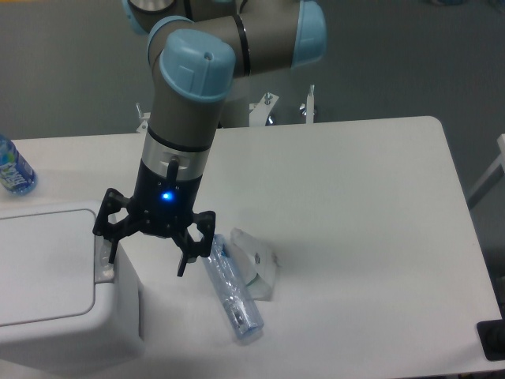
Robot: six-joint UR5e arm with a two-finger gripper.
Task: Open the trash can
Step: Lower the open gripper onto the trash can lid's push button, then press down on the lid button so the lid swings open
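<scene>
The trash can [55,300] is a large boxy white bin at the lower left, with a flat white lid [43,264] lying shut and a grey button strip [103,260] on its right rim. My gripper [147,267] hangs from the arm, pointing down, with its fingers spread open and nothing between them. Its left fingertip [113,254] is right at the grey strip; I cannot tell whether it touches. The right fingertip [182,268] hangs beyond the bin's right side, over the table.
A clear plastic bottle [231,294] lies on the table just right of the gripper, next to a small clear plastic piece [259,263]. A blue-labelled bottle [13,170] stands at the far left edge. The table's front right corner holds a black object [493,339].
</scene>
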